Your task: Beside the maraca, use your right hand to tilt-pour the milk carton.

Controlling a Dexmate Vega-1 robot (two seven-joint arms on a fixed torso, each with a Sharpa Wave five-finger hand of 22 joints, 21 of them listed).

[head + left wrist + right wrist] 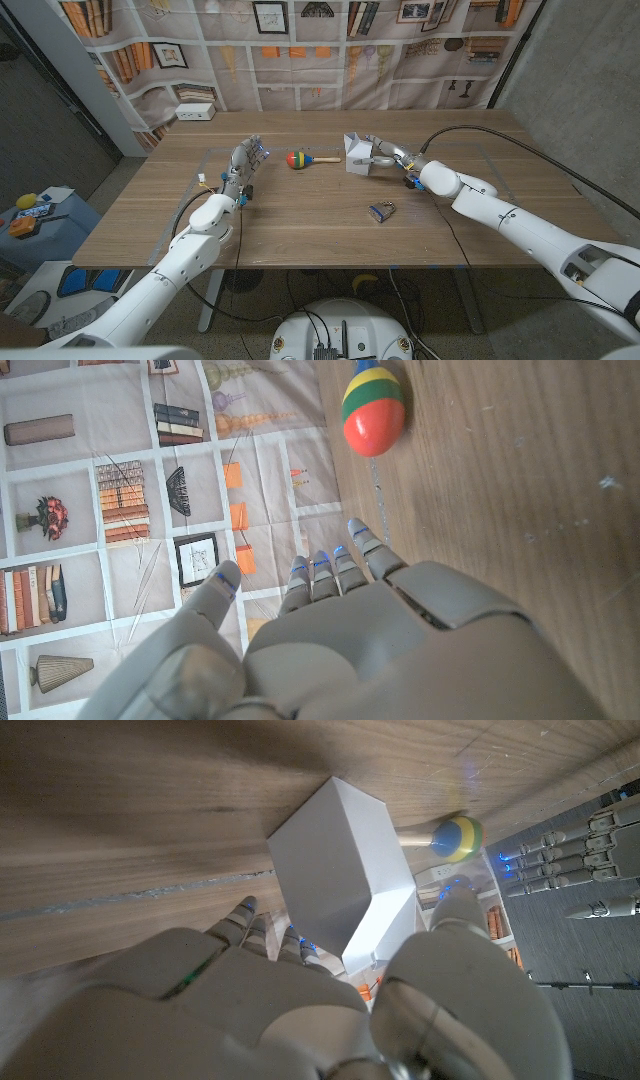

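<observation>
Here the right hand (378,153) is open around the white milk carton (358,155) on the far side of the bench (300,215), right of centre. In the head view the carton is upright, its gabled top up, and the maraca (305,159) lies on the wood just beside it on the left. The right wrist view shows the hand (300,1000) open around the carton (345,870), with fingers (243,915) on one side and the thumb on the other. The box is seen against the wood grain, and the maraca's (455,835) round head shows past its far corner. I cannot tell whether any edge of the carton touches the wood.

The maraca has a rounded head banded in red, yellow, green and blue, with a pale wooden handle pointing toward the carton. In the left wrist view its head (372,410) lies on the wood ahead of the left hand (340,640).

The left hand (243,165) is raised above the bench, well left of the maraca. Its fingers (335,570) are straight and slightly apart, and it holds nothing.

A small dark binder clip (381,210) lies nearer the front edge, apart from everything else. Behind the bench hangs a backdrop (300,40) printed with bookshelves and framed pictures.
</observation>
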